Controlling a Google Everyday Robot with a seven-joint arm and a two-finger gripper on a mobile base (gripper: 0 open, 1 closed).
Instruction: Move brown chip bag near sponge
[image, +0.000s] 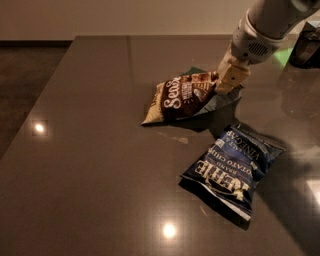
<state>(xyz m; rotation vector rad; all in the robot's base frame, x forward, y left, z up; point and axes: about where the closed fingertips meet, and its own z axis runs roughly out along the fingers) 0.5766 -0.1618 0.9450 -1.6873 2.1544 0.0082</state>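
Observation:
The brown chip bag (181, 97) lies on the dark table (90, 150) with its right end raised. My gripper (228, 80) is at that right end and opening, with the white arm reaching in from the upper right. A small green corner of the sponge (193, 71) shows just behind the bag's top edge. The rest of the sponge is hidden by the bag.
A dark blue KETTLE bag (232, 170) lies flat to the front right of the brown bag. A dark object (306, 47) stands at the far right edge, with a green patch (283, 55) beside it. The table's left edge runs diagonally along the left.

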